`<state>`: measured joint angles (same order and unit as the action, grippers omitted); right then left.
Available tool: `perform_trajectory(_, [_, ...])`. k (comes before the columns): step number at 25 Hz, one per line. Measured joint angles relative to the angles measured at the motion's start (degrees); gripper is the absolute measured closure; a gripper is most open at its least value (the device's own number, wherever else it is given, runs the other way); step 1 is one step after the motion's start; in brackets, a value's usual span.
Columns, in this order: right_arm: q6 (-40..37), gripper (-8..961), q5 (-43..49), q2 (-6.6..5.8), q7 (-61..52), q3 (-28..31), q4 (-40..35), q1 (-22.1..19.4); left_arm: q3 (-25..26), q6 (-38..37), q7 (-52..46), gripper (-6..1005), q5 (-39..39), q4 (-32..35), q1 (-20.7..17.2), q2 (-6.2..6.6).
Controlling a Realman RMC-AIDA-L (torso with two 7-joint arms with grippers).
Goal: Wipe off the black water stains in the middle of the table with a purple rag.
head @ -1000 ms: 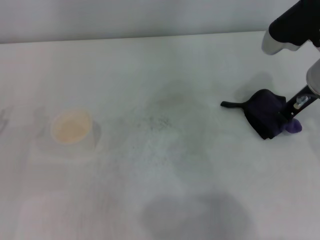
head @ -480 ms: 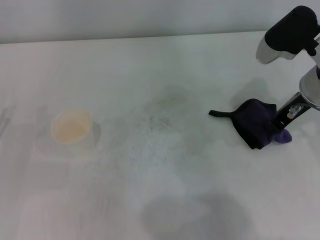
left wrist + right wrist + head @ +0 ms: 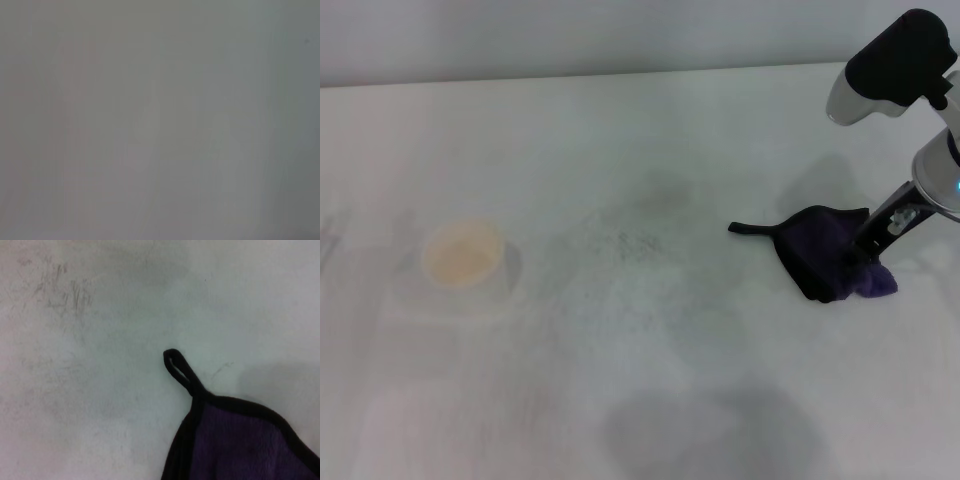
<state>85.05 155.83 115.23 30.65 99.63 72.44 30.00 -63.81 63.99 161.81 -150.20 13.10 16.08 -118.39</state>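
You see only the right arm (image 3: 905, 70) in the head view: a rounded link with a glossy black top shell and a silvery-white underside. Below it sits a pale grey cylindrical wrist section showing a small blue light, then a slim black piece with a white fitting.

Large plain white matte counter (image 3: 620, 130) fills nearly whole head view; surface worn, faint grey scuffs and smudges across middle. Far edge runs straight, slightly tilted, across top of view. Behind it, plain pale grey wall (image 3: 570, 35), featureless. Light soft, diffuse, from above; broad blurred grey shadow (image 3: 710, 430) on near part of counter, smaller soft shadow toward far right. Left wrist view: uniform grey blur, nothing discernible. No floor, windows visible.
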Motion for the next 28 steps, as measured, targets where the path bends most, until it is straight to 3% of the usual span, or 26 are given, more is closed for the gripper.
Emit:
perform_trajectory(5, [-1.1, 571, -0.3, -0.01, 0.1, 2.3, 1.9, -0.4, 0.0, 0.0, 0.0, 138, 0.0, 0.0, 0.0, 0.00])
perform_trajectory(8, [-5.8, 571, -3.7, 0.00, 2.0, 6.5, 2.8, -1.7, 0.0, 0.0, 0.0, 137, 0.0, 0.0, 0.0, 0.00])
perform_trajectory(13, [-18.1, 571, -17.3, -0.21, 11.5, 13.9, 0.0, -5.8, -0.1, 0.0, 0.0, 137, 0.0, 0.0, 0.2, 0.07])
perform_trajectory(19, [-29.8, 571, -35.0, -0.35, 31.8, 23.4, -11.7, -8.4, -0.3, -0.1, 0.0, 137, 0.0, 0.6, 0.3, 0.08])
perform_trajectory(24, [-30.2, 571, -57.0, -0.57, 56.9, 35.8, -26.3, -8.5, 0.0, -0.1, 0.0, 138, -0.3, 0.5, 0.3, -0.34])
perform_trajectory(28, [-29.3, 571, -73.2, -0.75, 75.6, 41.7, -36.1, -9.5, 0.0, -0.1, 0.0, 138, -1.7, 0.3, 0.3, -0.51])
